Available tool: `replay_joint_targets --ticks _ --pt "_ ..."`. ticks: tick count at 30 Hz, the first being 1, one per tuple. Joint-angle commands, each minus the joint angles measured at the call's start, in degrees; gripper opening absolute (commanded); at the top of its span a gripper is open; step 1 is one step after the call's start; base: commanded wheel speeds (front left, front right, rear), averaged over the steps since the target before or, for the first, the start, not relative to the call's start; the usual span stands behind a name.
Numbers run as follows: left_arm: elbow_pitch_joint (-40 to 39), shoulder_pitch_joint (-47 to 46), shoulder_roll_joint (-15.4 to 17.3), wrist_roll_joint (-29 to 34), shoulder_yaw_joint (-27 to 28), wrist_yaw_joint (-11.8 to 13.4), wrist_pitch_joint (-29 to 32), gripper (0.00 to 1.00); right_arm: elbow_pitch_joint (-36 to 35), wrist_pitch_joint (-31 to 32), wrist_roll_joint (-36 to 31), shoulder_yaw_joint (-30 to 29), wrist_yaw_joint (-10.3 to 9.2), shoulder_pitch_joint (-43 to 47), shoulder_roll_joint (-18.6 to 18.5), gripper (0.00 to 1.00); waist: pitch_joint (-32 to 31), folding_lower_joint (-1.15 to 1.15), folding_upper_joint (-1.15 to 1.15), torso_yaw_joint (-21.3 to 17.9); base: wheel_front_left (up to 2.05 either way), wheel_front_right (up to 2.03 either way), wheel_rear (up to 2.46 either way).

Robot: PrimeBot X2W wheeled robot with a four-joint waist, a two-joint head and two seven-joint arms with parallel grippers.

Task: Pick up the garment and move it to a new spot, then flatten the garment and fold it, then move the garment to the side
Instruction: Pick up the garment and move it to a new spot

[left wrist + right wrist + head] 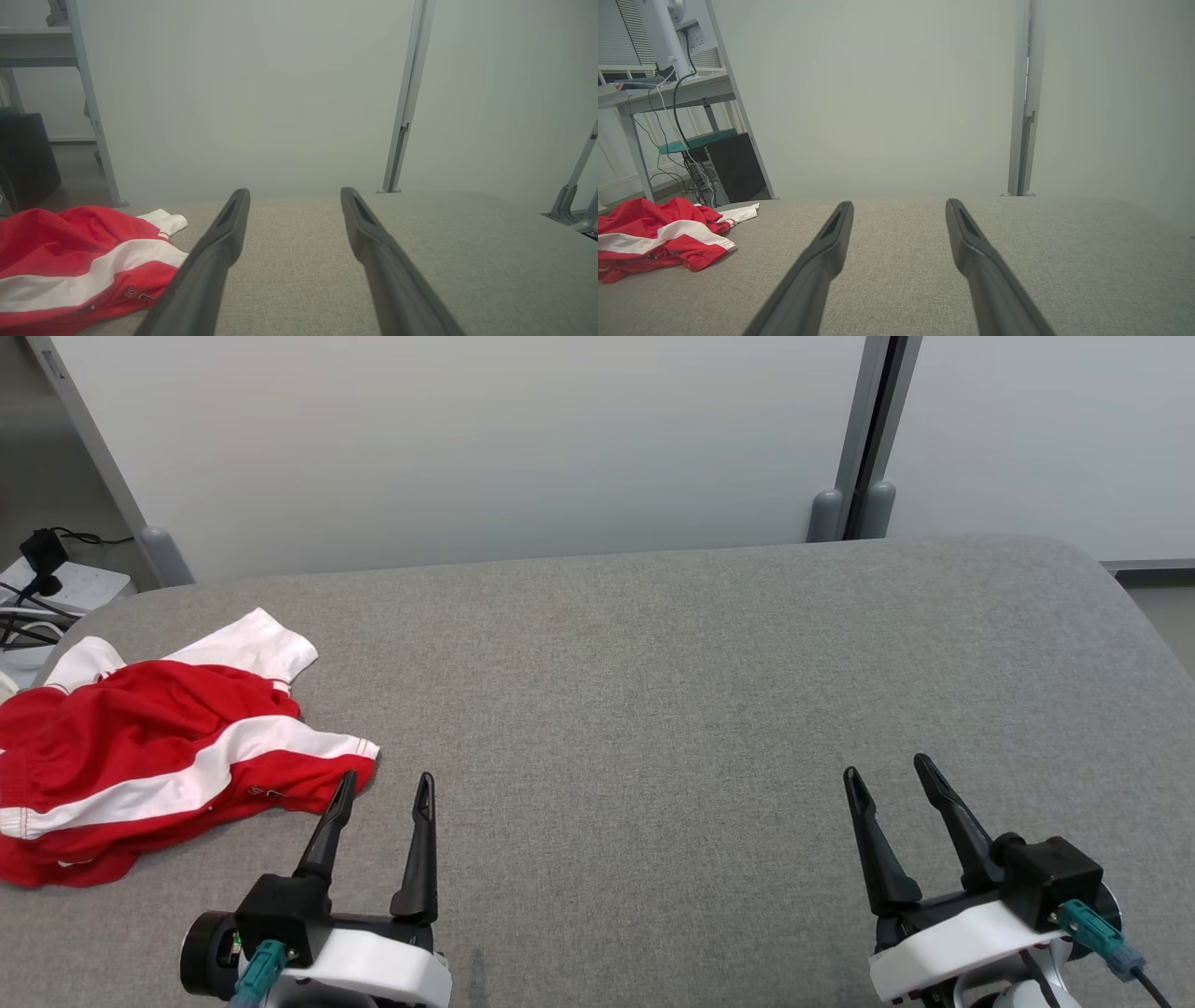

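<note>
A crumpled red garment (140, 756) with white stripes and a white sleeve lies at the left edge of the grey table (700, 691). It also shows at the lower left of the left wrist view as the garment (70, 261), and at the far left of the right wrist view as the garment (658, 235). My left gripper (386, 787) stands open just right of the garment's near corner, its fingertips well above the table. Far to the right, my right gripper (888, 767) is open over bare table. Nothing lies between either pair of fingers (224, 238) (831, 242).
Pale partition panels with grey posts (854, 476) stand behind the table. A power strip and black cables (47, 588) lie off the table's back left corner. A desk with a dark computer case (733, 165) stands beyond on the left.
</note>
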Motion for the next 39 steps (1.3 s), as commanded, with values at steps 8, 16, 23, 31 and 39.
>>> replay_joint_targets --ticks 8,16,23,31,39 --pt "-0.7 -2.9 0.4 -0.3 2.1 1.1 -0.6 1.0 -1.7 -0.8 -0.2 1.4 0.08 -2.3 -0.2 1.0 -0.1 0.0 0.0 0.1 0.0 0.0 0.0" --pt "-1.2 -2.9 0.4 -1.9 2.5 3.0 -0.6 1.0 -1.8 -0.8 -0.2 1.8 0.08 -2.2 -0.2 1.0 0.1 0.0 0.0 3.1 0.0 0.0 0.0" --pt "-2.6 -2.6 0.4 -2.4 2.5 4.2 -0.6 1.0 -2.9 -0.8 0.9 3.3 0.08 -2.3 -0.6 1.0 1.0 0.0 0.0 8.1 0.0 0.0 0.0" --pt "-2.2 -1.8 0.4 -4.1 3.2 5.1 -0.6 1.0 -5.2 -0.8 2.6 4.1 0.08 -1.9 -1.1 1.0 1.0 0.0 0.0 14.2 0.0 0.0 0.0" --pt "-2.3 -1.0 0.4 -3.7 3.9 5.3 -0.6 1.0 -5.1 -0.8 2.8 4.3 0.08 -1.0 -1.1 1.0 0.5 0.0 0.0 18.0 0.0 0.0 0.0"
